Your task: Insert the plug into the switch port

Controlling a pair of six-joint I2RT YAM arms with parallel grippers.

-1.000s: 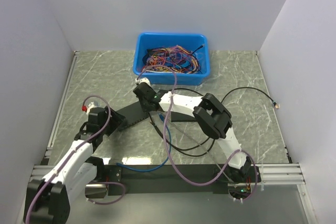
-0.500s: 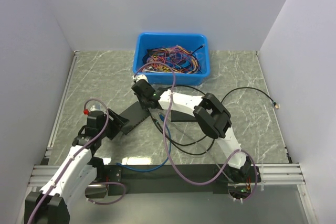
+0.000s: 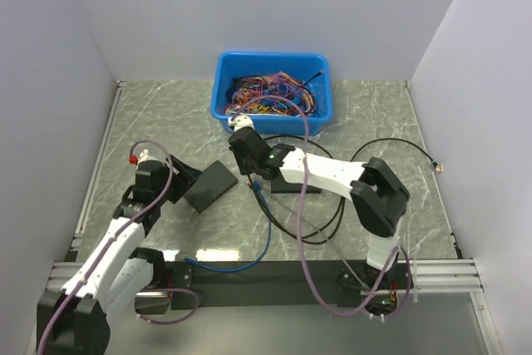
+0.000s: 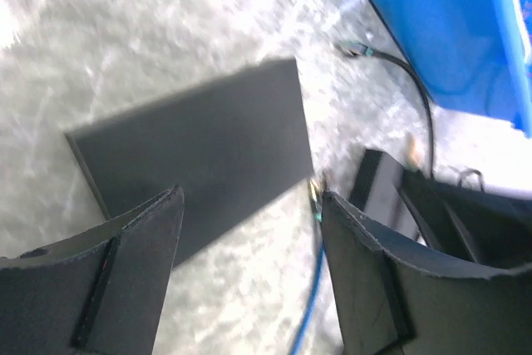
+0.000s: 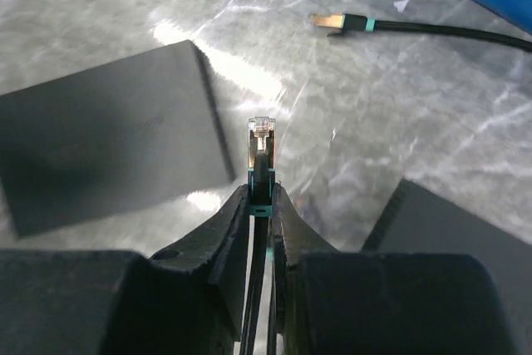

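The switch, a flat dark charcoal box, lies on the table left of centre. A socket row shows along the box's right edge in the top view. My left gripper is open and empty at the box's left end; in the left wrist view the box lies just beyond the wide-apart fingers. My right gripper is shut on the plug, a clear connector with a teal boot on a black cable. In the right wrist view the plug points past the box's right edge, apart from it.
A plain black slab lies right of the box, partly under the right arm. A blue bin of coloured wires stands at the back. A second plug on a black cable lies near the bin. Black cable loops run right.
The left gripper has come off the box and risen. The box has shifted and turned. The right arm has lifted the plug at the box's right side.
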